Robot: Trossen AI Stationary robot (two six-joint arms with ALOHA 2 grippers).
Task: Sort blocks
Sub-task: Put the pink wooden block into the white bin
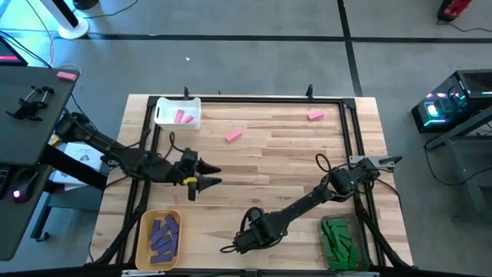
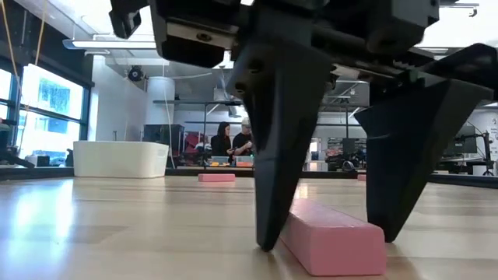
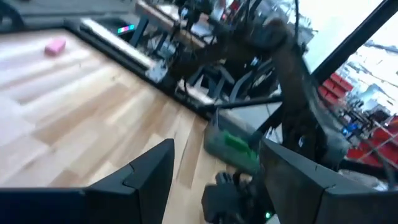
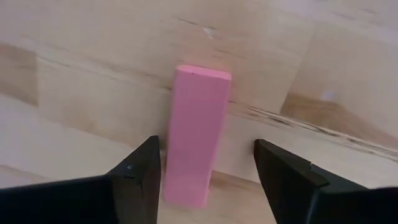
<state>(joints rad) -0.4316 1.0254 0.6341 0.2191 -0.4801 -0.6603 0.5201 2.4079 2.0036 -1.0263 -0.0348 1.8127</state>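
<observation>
- The right gripper [image 2: 327, 237] is down at the front edge of the table [image 1: 277, 165], its two dark fingers spread wide on either side of a pink block [image 2: 331, 237] lying flat on the wood.
- Seen from table height, the finger [image 2: 276, 155] on one side has its tip at the wood just beside the block's edge; the other finger stands a little apart from the block. Nothing is gripped.
- In the right wrist view the same pink block [image 4: 194, 134] lies lengthwise between the open fingers, nearer to one of them.
- At the front corners sit a yellow bin [image 1: 144, 231] holding purple blocks [image 1: 164, 233] and a clear bin [image 1: 327, 254] holding green blocks [image 1: 337, 238].
- The left gripper [image 1: 213, 175] hovers over the left middle of the table, fingers apart and holding nothing.
- Farther back, a second pink block [image 1: 234, 135] lies loose on the wood near the middle, and a third pink block [image 1: 315, 115] lies close to the far edge.
- At the far left corner a white bin [image 1: 163, 114] holds more pink blocks [image 1: 183, 117].
- Off the table, another pink block [image 1: 68, 75] rests on a dark stand to the left.
- Beyond the table, two people [image 2: 233, 144] are in the room behind.
</observation>
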